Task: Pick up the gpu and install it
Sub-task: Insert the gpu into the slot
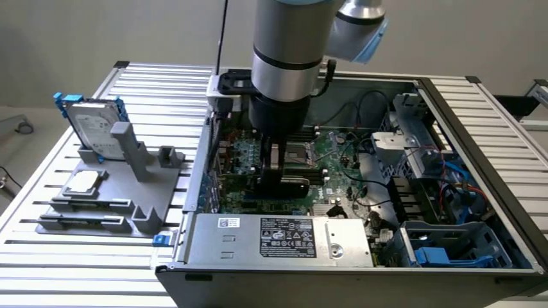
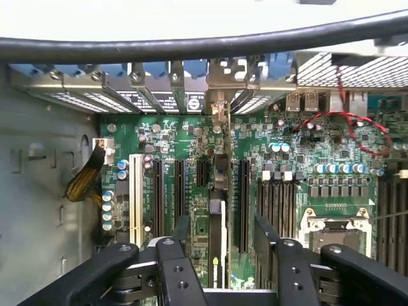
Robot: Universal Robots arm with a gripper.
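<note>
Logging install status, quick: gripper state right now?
Gripper: down inside the case, at the gpu; open.

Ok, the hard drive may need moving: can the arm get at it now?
Probably yes: the hard drive stands upright in the grey stand outside the case, nothing above it. But the gripper is down inside the case by the gpu and would have to lift out first.
</note>
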